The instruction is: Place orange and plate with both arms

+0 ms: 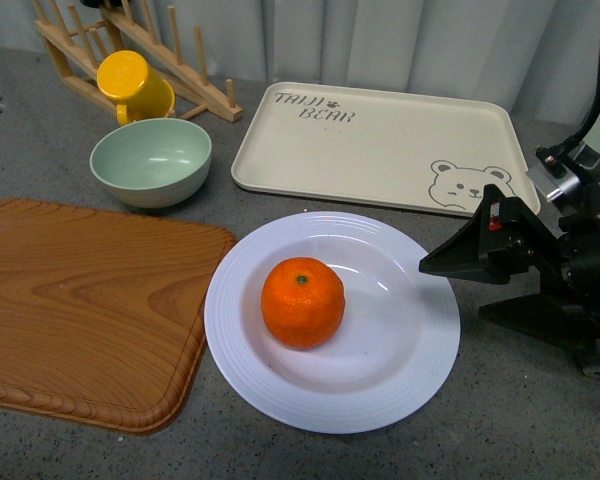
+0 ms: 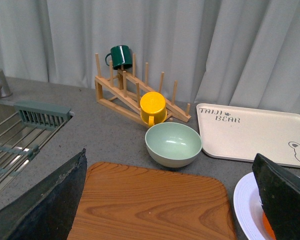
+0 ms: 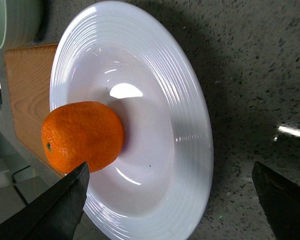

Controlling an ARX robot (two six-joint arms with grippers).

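The board (image 1: 90,300) fills the lower left of the front view, closest to us, and nothing lies on it. Behind it, at upper right, sits the tray (image 1: 380,140), also bare apart from its printed bear. The plate (image 1: 400,380) stands on the counter at lower centre. Its left rim is just beside the board's corner and its far rim is just short of the tray. The rack (image 1: 180,80) runs along the upper left, with the bowl (image 1: 150,160) in front of it and the cup (image 1: 130,85) hung on it.

The right gripper (image 1: 455,292) comes in from the right edge at plate height. Its jaws are spread and hold nothing, and the upper finger's tip overlaps the plate's right rim in the picture. I cannot tell whether it touches the rim. In its wrist view the fingers stand wide apart, with the plate and fruit showing between them.

The left gripper (image 2: 169,165) is out of the front view. Its wrist view shows it parted and empty, up over the board and facing the rack.

The orange (image 1: 302,302) sits in the plate's well, a little left of centre, with its stem spot upward and nothing touching it.

By my reading, the fruit half of the job is done, since the orange rests in the plate and both tools are off it. The plate's own spot is the open question. If the counter is the goal, there is still work to do on the plate, as the right gripper is moving in on its right rim. If it belongs on the board or the tray, that move has not begun.
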